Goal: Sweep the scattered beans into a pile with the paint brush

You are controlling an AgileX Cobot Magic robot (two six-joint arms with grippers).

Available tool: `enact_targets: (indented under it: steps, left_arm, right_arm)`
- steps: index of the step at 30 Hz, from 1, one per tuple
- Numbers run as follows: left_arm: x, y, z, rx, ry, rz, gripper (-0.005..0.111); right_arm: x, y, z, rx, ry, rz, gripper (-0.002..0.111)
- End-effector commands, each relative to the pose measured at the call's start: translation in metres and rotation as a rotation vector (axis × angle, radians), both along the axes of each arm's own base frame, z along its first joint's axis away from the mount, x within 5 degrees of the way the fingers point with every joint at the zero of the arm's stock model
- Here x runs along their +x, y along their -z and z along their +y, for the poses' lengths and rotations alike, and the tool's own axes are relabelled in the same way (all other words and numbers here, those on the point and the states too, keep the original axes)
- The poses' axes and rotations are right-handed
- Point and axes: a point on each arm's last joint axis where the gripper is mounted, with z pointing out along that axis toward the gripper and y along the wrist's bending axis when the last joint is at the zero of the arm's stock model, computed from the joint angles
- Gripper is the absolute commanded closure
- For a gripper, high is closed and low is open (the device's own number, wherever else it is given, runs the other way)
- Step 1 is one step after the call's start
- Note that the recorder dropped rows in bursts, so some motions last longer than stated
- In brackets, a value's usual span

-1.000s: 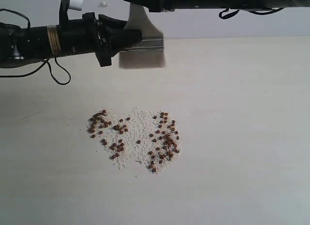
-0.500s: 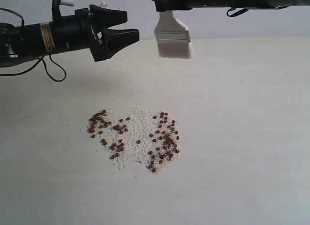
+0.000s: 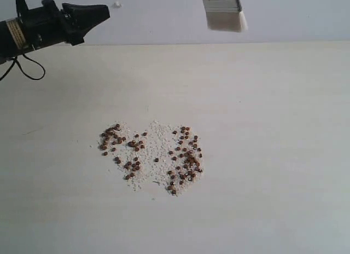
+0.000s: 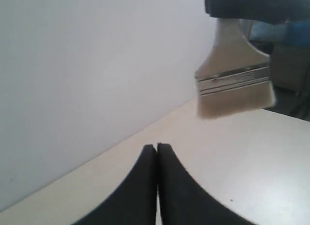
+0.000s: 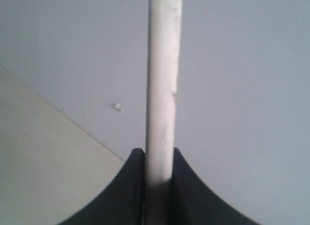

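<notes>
high above the beans (image 3: 186, 155), paint brush (image 3: 224, 13) in right gripper (image 5: 158, 157)

You have one flat cream-bristled, silver-ferruled paint brush (image 3: 223, 12), several dozen tiny round reddish-brown beans (image 3: 186, 156), one patch of fine off-white crumbs (image 3: 157, 138), one pale tabletop (image 3: 273, 155), two black grippers, left gripper (image 4: 156, 147), right gripper (image 5: 159, 156)

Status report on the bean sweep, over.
Left gripper shut, empty. Right gripper shut on paint brush, raised above table. Beans scattered, unswept. Nothing in the way.
</notes>
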Motion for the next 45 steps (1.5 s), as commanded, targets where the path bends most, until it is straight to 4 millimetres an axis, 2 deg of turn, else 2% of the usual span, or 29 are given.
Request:
enact_targets:
  steps: [1, 6, 9, 12, 18, 23, 29, 32, 36, 41, 45]
  left_arm:
    - [0.009, -0.008, 0.01, 0.094, -0.169, 0.084, 0.107]
    - [0.002, -0.019, 0.015, 0.25, -0.368, 0.098, 0.107]
    - [-0.013, -0.036, 0.025, 0.235, -0.485, 0.108, 0.107]
    - [-0.036, -0.049, 0.039, 0.194, -0.6, 0.09, 0.107]
    - [-0.107, -0.066, 0.076, 0.184, -0.854, 0.002, 0.107]
    - [-0.181, -0.076, 0.097, 0.11, -0.912, -0.08, 0.107]
    - [-0.261, -0.071, 0.119, -0.034, -0.971, -0.171, 0.107]
    - [-0.288, -0.063, 0.124, -0.044, -0.974, -0.196, 0.107]
    - [-0.308, -0.057, 0.129, -0.041, -0.979, -0.191, 0.107]
    - [-0.322, -0.051, 0.133, -0.024, -0.983, -0.168, 0.107]
    - [-0.329, -0.03, 0.134, -0.054, -0.98, -0.091, 0.107]
  right_arm:
    - [-0.026, -0.011, 0.01, -0.136, 0.116, -0.08, 0.108]
    - [-0.052, -0.013, 0.017, -0.19, 0.171, -0.108, 0.108]
    - [-0.062, -0.016, 0.013, -0.188, 0.188, -0.112, 0.108]
    - [-0.07, -0.023, 0.004, -0.156, 0.246, -0.113, 0.108]
    - [-0.096, -0.037, -0.01, -0.099, 0.27, -0.113, 0.108]
    - [-0.121, -0.039, -0.018, -0.065, 0.238, -0.095, 0.108]
    - [-0.149, -0.033, -0.025, -0.046, 0.176, -0.062, 0.108]
    - [-0.159, -0.031, -0.028, -0.041, 0.149, -0.056, 0.108]
    - [-0.17, -0.03, -0.026, -0.032, 0.079, -0.045, 0.108]
    - [-0.178, -0.032, -0.02, -0.007, -0.015, -0.033, 0.108]
    - [-0.186, -0.037, -0.03, -0.016, 0.038, -0.071, 0.108]
